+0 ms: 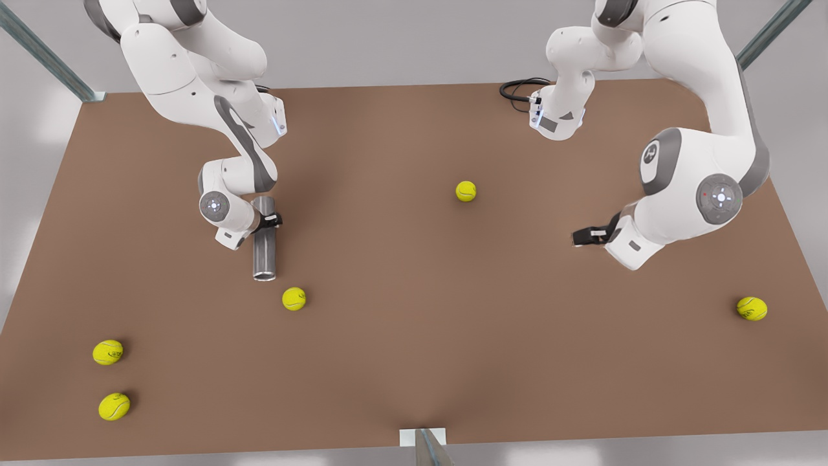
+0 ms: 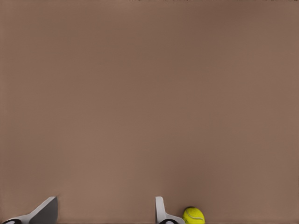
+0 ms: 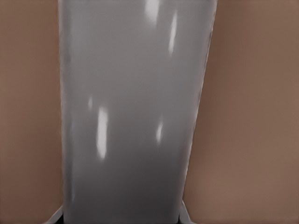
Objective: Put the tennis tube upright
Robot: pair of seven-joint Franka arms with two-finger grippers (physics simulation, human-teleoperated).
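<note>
The tennis tube (image 1: 264,249) is a slim grey metallic cylinder lying on the brown table (image 1: 414,336) at the front view's left. Its lighter open rim points toward the near edge. My right gripper (image 1: 267,222) is shut across the tube's far half. In the right wrist view the tube (image 3: 131,116) is very close, with one fingertip on each side of it at the gripper (image 3: 120,217). My left gripper (image 1: 580,237) waits well above the table at the front view's right. Its fingers (image 2: 46,211) stand open with nothing between them at the gripper (image 2: 103,214).
Several yellow tennis balls lie about: one (image 1: 294,298) just beyond the tube's rim, one (image 1: 466,191) mid-table, one (image 1: 751,308) at the right, two (image 1: 108,352) near the front left. A ball (image 2: 193,215) sits well away from my left fingers. A black cable (image 1: 517,88) loops at the back.
</note>
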